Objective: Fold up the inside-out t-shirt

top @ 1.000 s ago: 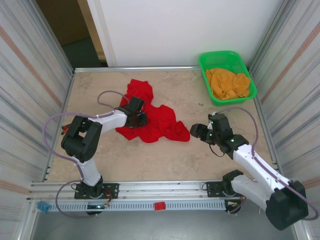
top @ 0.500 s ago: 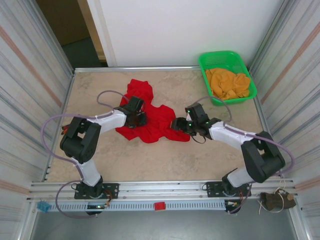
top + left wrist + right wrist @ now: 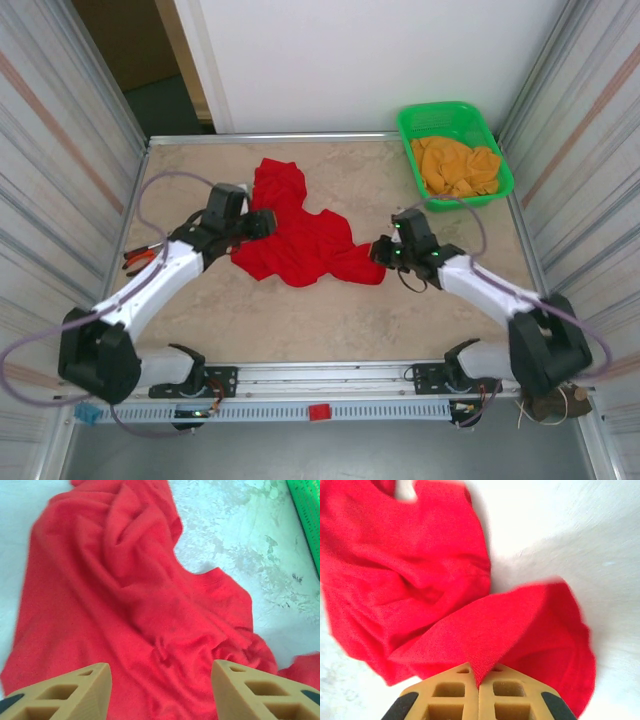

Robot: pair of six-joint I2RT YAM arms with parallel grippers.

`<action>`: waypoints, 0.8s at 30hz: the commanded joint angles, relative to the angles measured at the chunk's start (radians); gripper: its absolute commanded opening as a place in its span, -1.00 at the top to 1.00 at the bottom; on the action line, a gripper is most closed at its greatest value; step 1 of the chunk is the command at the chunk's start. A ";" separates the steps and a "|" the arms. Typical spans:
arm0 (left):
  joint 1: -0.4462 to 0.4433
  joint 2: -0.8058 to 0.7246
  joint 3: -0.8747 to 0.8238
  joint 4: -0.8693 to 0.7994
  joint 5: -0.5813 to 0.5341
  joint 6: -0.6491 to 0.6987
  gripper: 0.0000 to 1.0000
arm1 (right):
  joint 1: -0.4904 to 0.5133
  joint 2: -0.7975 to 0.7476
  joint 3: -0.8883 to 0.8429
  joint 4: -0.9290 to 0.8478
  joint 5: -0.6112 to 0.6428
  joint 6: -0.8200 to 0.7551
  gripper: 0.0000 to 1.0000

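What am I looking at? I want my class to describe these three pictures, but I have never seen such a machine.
These are two robot arms bolted to the near edge of a table. One picture looks down from above and behind them; the other two come from cameras on each wrist, so the tan fingers at the bottom are that arm's own. A crumpled red t-shirt lies on the table. The right gripper is shut on a fold of it; the left gripper is open above the shirt, holding nothing. A green basket in the far right corner holds an orange-yellow cloth.
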 commanded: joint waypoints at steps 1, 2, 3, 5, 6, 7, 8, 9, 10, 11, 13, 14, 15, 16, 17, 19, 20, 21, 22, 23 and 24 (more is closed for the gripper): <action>0.001 -0.091 -0.125 -0.075 0.009 -0.060 -0.15 | -0.034 -0.188 0.023 -0.118 0.046 -0.009 1.00; -0.001 -0.123 -0.170 -0.065 0.026 -0.087 -0.16 | -0.038 -0.229 0.044 -0.145 0.059 -0.016 1.00; -0.003 -0.154 -0.213 -0.051 0.038 -0.117 -0.17 | -0.041 -0.265 0.068 -0.170 0.072 -0.025 1.00; -0.012 -0.204 -0.283 -0.027 0.046 -0.169 -0.17 | -0.055 -0.283 0.109 -0.204 0.071 -0.043 1.00; -0.023 -0.226 -0.315 -0.014 0.043 -0.199 -0.17 | -0.061 -0.283 0.123 -0.217 0.075 -0.050 1.00; -0.034 -0.240 -0.338 -0.001 0.041 -0.223 -0.17 | -0.068 -0.283 0.129 -0.218 0.077 -0.054 1.00; -0.048 -0.251 -0.361 0.014 0.035 -0.247 -0.17 | -0.078 -0.281 0.132 -0.215 0.074 -0.055 1.00; -0.061 -0.254 -0.374 0.025 0.028 -0.264 -0.16 | -0.086 -0.281 0.135 -0.213 0.075 -0.057 1.00; -0.075 -0.251 -0.382 0.038 0.019 -0.276 -0.16 | -0.098 -0.282 0.140 -0.213 0.073 -0.060 1.00; -0.087 -0.241 -0.383 0.046 0.011 -0.278 -0.15 | -0.120 -0.289 0.152 -0.220 0.068 -0.066 1.00; -0.099 -0.208 -0.367 0.046 0.003 -0.272 -0.15 | -0.188 -0.320 0.185 -0.236 0.056 -0.077 1.00; -0.103 -0.184 -0.355 0.048 0.004 -0.261 -0.15 | -0.241 -0.339 0.211 -0.244 0.037 -0.080 1.00; -0.108 -0.162 -0.341 0.050 0.003 -0.249 -0.14 | -0.286 -0.349 0.239 -0.255 0.016 -0.085 1.00; -0.114 -0.133 -0.326 0.054 0.005 -0.236 -0.14 | -0.337 -0.354 0.276 -0.268 -0.011 -0.090 1.00; -0.116 -0.102 -0.309 0.060 0.011 -0.222 -0.14 | -0.379 -0.352 0.316 -0.281 -0.039 -0.097 1.00; -0.125 -0.048 -0.274 0.062 0.007 -0.205 -0.13 | -0.428 -0.344 0.373 -0.294 -0.062 -0.104 1.00; -0.135 -0.021 -0.259 0.067 0.001 -0.196 -0.13 | -0.440 -0.340 0.389 -0.293 -0.063 -0.106 1.00; -0.145 -0.001 -0.246 0.073 -0.004 -0.190 -0.13 | -0.447 -0.334 0.399 -0.294 -0.064 -0.108 1.00; -0.157 0.022 -0.230 0.074 -0.011 -0.189 -0.13 | -0.451 -0.326 0.403 -0.292 -0.065 -0.110 1.00; -0.168 0.039 -0.217 0.079 -0.011 -0.187 -0.13 | -0.452 -0.320 0.401 -0.288 -0.069 -0.110 1.00; -0.185 0.058 -0.206 0.085 -0.013 -0.188 -0.12 | -0.453 -0.314 0.395 -0.281 -0.076 -0.107 1.00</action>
